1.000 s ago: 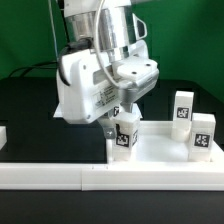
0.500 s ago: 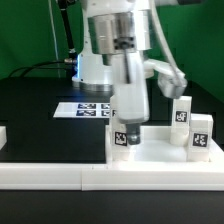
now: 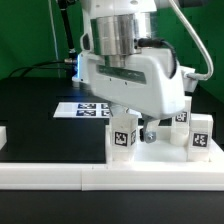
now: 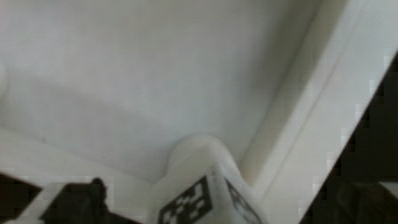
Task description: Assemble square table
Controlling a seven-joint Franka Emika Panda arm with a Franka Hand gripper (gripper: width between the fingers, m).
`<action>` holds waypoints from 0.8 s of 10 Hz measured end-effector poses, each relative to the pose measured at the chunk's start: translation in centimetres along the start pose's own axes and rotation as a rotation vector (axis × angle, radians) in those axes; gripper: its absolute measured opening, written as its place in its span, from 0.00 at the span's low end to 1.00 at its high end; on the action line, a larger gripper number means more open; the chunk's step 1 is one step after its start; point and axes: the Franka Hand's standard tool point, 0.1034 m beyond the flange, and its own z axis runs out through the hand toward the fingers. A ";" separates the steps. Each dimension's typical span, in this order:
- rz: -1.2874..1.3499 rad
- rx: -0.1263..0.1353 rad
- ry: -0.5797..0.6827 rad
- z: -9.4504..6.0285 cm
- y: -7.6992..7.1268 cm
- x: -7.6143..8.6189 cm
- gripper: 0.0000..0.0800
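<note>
Beside the short white tagged leg [image 3: 123,136] on the large white plastic slab [image 3: 160,152], we judge it light, rigid, graspable mid-shaft; gripper [image 3: 148,128] jaws open

exterior view: bright even overhead light, soft shadow under arm [image 3: 125,60] on white slab [image 3: 160,150]; black table [image 3: 35,110] stays dark, matte. slight softness, low resolution. wrist view: washed-out, pale slab surface nearly featureless, heavy blur, leg [image 4: 210,185] close to lens out of focus, dark corners.

Matt white plastic legs [image 3: 123,137] — smooth.
</note>
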 end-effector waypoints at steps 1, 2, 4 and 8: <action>-0.119 -0.005 0.002 0.0 0.2 0.3 0.81; -0.214 -0.009 0.004 0.0 0.4 0.5 0.81; -0.193 -0.008 0.004 0.0 0.4 0.5 0.81; -0.009 -0.007 0.004 0.0 0.4 0.5 0.36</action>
